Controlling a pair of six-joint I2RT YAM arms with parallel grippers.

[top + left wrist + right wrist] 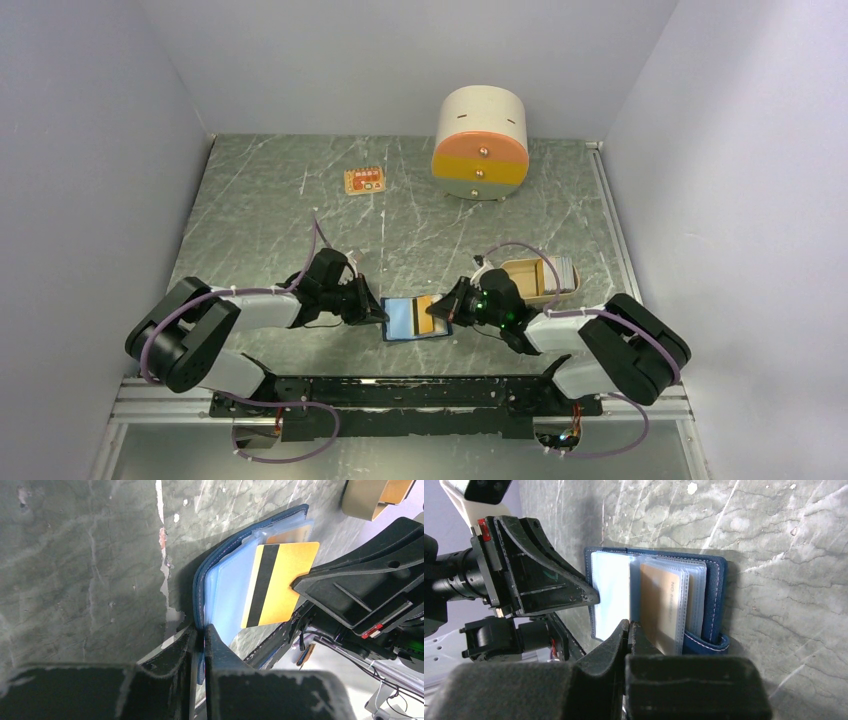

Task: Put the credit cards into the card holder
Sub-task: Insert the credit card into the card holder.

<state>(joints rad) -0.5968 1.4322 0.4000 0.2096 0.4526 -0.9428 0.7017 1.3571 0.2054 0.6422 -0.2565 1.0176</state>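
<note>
The card holder (400,320) lies open near the table's front edge, navy outside (714,595) and light blue inside (227,595). My left gripper (382,312) (204,631) is shut on the holder's left edge. My right gripper (441,317) (629,625) is shut on a gold credit card (282,580) with a black stripe, holding it over the open clear sleeves. In the right wrist view that card is edge-on. Another tan credit card (663,605) sits inside a clear sleeve.
A cream-and-orange round drawer unit (481,140) stands at the back. A small orange tag (364,181) lies back left of centre. A small wooden box (540,277) holding cards stands just behind my right arm.
</note>
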